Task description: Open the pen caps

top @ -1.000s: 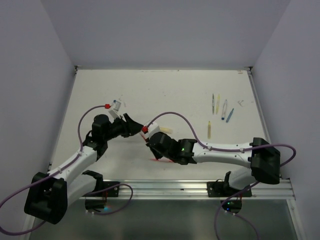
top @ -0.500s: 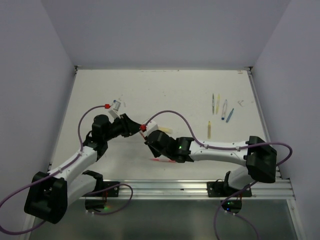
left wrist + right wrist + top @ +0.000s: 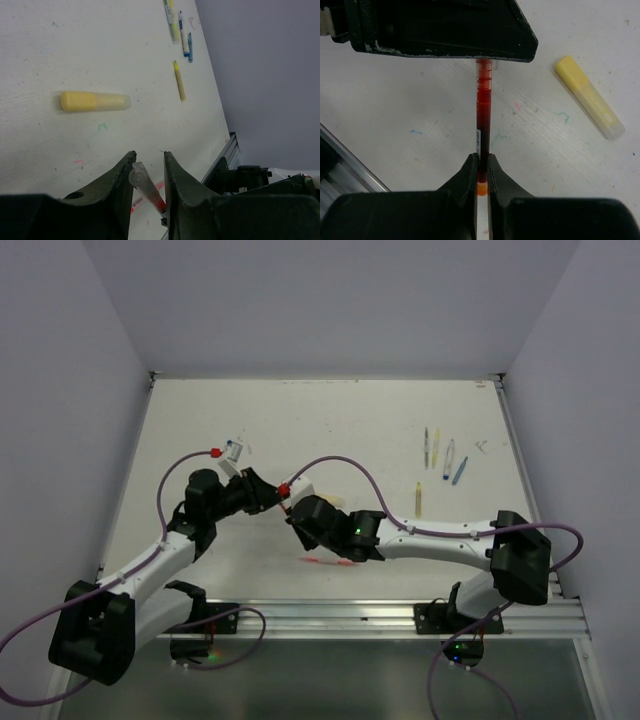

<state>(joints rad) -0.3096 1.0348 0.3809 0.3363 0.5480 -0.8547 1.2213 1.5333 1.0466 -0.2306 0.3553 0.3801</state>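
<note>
Top external view: the pale counter [image 3: 200, 420] carries both arms. The left arm [image 3: 150, 565] reaches in from the near left and the right arm [image 3: 440, 538] from the near right, and their ends meet near the middle. Between them a red pen [image 3: 483, 115] is held off the counter.

The right jaws are clamped tight on its rear part, beside an orange band. The left jaws stand partly open astride the pen's other end, where a clear pen cap [image 3: 138, 176] sits on the pen. One finger looks to touch the cap and the other stands just apart from it.

Just beyond the meeting point, a thick yellow highlighter [image 3: 95, 101] lies flat on the counter. Well apart, at the far right, a group of thin pens [image 3: 442, 455] lies roughly side by side, with a single yellow pen [image 3: 418, 500] nearer. A pink-red pen [image 3: 325, 561] lies on the counter near the right arm's wrist.
</note>
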